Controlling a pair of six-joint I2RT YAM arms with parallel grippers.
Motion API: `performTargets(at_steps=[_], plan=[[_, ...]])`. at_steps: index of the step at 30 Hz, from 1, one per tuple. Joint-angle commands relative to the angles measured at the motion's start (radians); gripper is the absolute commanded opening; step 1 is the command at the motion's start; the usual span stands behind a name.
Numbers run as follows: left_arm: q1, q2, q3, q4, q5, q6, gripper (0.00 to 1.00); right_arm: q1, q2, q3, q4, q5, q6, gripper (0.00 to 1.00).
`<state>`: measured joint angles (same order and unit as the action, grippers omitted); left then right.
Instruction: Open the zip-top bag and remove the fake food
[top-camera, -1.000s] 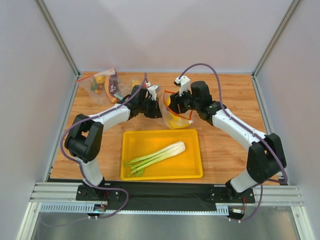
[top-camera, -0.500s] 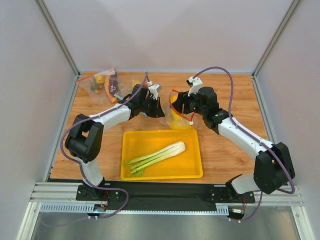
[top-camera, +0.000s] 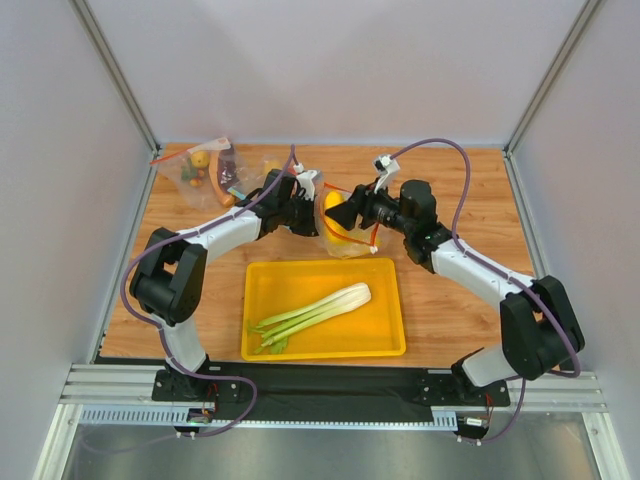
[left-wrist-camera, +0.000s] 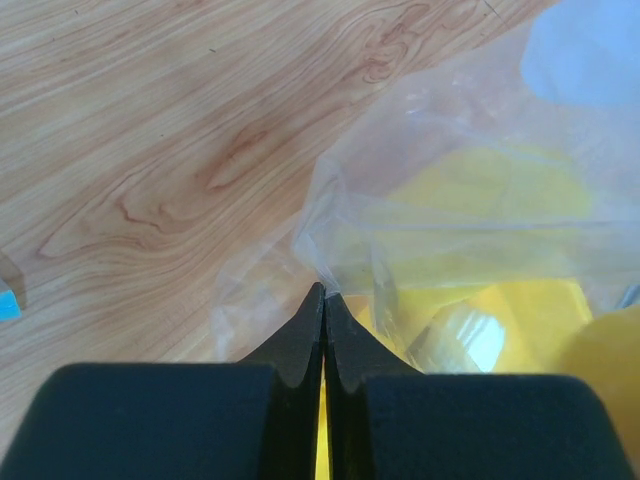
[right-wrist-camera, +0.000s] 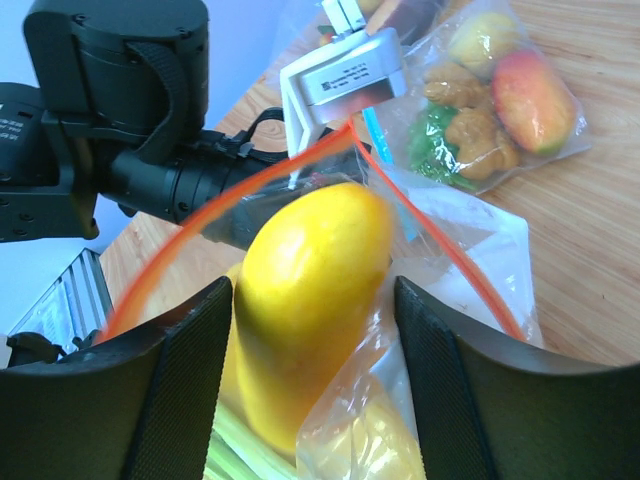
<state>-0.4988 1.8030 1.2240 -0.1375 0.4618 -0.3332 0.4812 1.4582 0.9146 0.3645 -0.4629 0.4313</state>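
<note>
The zip-top bag (top-camera: 352, 240) stands between both arms, its red-orange zip strip (right-wrist-camera: 447, 255) pulled into an open loop. My left gripper (top-camera: 308, 207) (left-wrist-camera: 322, 292) is shut on a fold of the clear plastic at the bag's left edge. My right gripper (top-camera: 345, 212) (right-wrist-camera: 315, 290) reaches in from the right, open around an orange-yellow oval fruit (top-camera: 333, 203) (right-wrist-camera: 310, 260) that stands up through the bag's mouth. A paler yellow fruit (right-wrist-camera: 370, 450) shows through the plastic lower down. The celery-like stalk (top-camera: 315, 308) lies in the yellow tray (top-camera: 325, 265).
Smaller clear bags of toy food (top-camera: 200, 170) (right-wrist-camera: 500, 100) lie at the back left, one with a purple eggplant (top-camera: 228, 163). The yellow tray sits just in front of the bag. White walls with metal posts enclose the table.
My right gripper has swung left and tipped over toward the left gripper, bringing the orange-yellow fruit up to the bag's mouth. The left gripper has kept its hold without moving.
</note>
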Motion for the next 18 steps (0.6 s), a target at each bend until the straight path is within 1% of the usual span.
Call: performTargets(at_steps=[1,2,5,6,8,11,13,18], plan=[[0.0,0.001,0.011,-0.002,0.001,0.006,0.0,0.007,0.011,0.018,0.11,-0.052,-0.025,0.67],[0.0,-0.001,0.006,0.001,0.005,0.003,0.0,0.019,0.028,0.027,0.1,-0.056,-0.035,0.69],[-0.003,-0.004,0.005,0.009,0.008,0.002,0.0,0.033,0.077,0.05,0.07,-0.086,-0.06,0.69],[-0.003,-0.002,0.003,0.009,0.011,0.003,0.0,0.042,0.089,0.053,0.071,-0.097,-0.054,0.69],[-0.003,-0.004,0.005,0.007,0.008,0.005,0.0,0.048,0.111,0.052,0.08,-0.1,-0.051,0.64],[-0.004,-0.004,0.003,0.004,0.002,0.013,0.0,0.054,0.123,0.059,0.056,-0.086,-0.074,0.66],[-0.004,-0.002,0.005,-0.001,0.0,0.019,0.0,0.056,0.117,0.064,0.012,-0.073,-0.116,0.71],[-0.004,0.004,0.009,-0.002,0.0,0.019,0.0,0.063,0.076,0.09,-0.18,-0.002,-0.245,0.74]])
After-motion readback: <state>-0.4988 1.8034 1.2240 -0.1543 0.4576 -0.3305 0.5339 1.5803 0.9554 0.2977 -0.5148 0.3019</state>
